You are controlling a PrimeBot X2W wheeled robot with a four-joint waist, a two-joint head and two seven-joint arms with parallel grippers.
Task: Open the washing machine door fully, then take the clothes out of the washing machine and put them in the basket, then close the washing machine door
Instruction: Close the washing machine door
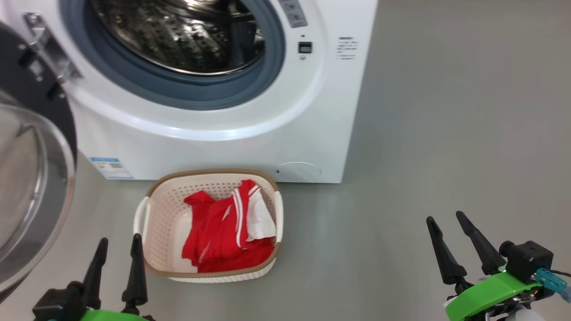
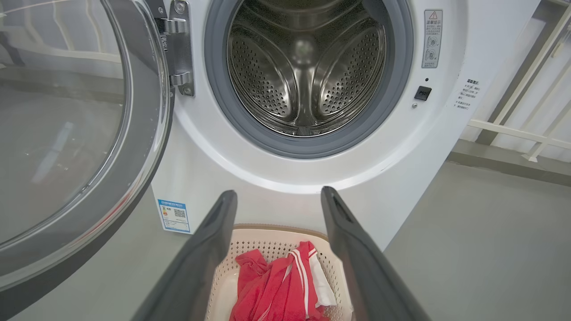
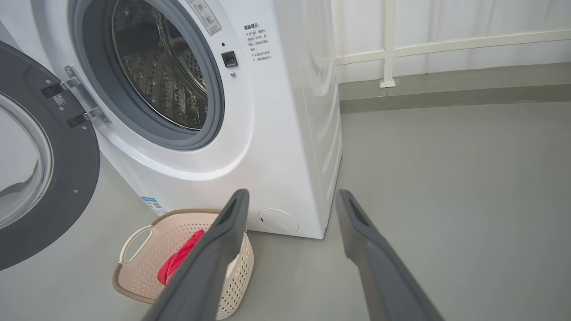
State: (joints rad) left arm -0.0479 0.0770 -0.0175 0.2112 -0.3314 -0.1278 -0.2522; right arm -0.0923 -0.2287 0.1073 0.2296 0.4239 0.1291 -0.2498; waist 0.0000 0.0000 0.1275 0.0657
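The white washing machine (image 1: 214,133) (image 2: 276,187) (image 3: 267,147) stands with its round door (image 1: 31,178) (image 2: 76,147) (image 3: 44,178) swung wide open to the left, and the steel drum (image 2: 308,67) looks bare inside. On the floor in front sits the cream basket (image 1: 156,223) (image 2: 267,249) (image 3: 142,267) holding the red clothes (image 1: 223,232) (image 2: 276,290) (image 3: 178,261) with white stripes. My left gripper (image 1: 119,245) (image 2: 277,192) is open at the lower left, just left of the basket. My right gripper (image 1: 446,219) (image 3: 290,196) is open at the lower right, well away from it, with nothing between its fingers.
Grey floor (image 1: 446,111) stretches to the right of the machine. A white railing (image 3: 401,49) and a low kerb run along the back wall. The open door's glass bowl bulges into the space at my left.
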